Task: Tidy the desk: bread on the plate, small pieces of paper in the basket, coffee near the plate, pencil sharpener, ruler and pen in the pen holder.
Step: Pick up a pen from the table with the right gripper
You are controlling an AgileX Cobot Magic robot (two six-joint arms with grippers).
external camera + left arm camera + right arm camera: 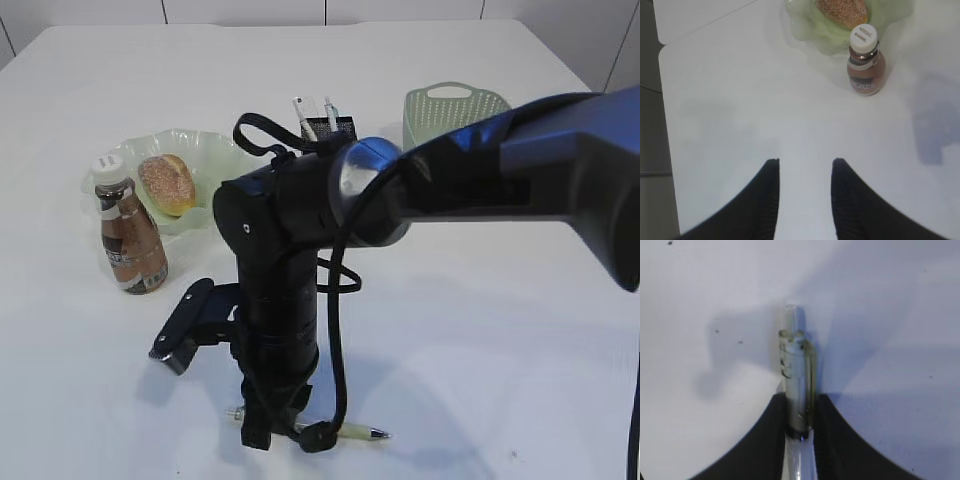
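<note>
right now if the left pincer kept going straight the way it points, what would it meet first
Probably bare desk: the open left pincer aims at empty white tabletop. The coffee and plate sit further ahead and off to the right, though depth is hard to judge.

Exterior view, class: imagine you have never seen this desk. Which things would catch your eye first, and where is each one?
The big black right arm fills the middle foreground, its right gripper pressed down on the desk with its fingers shut on a clear pen lying near the front edge. To the left, the brown coffee stands upright just in front of the pale green plate holding the bread. Behind the arm sits the basket.
</note>
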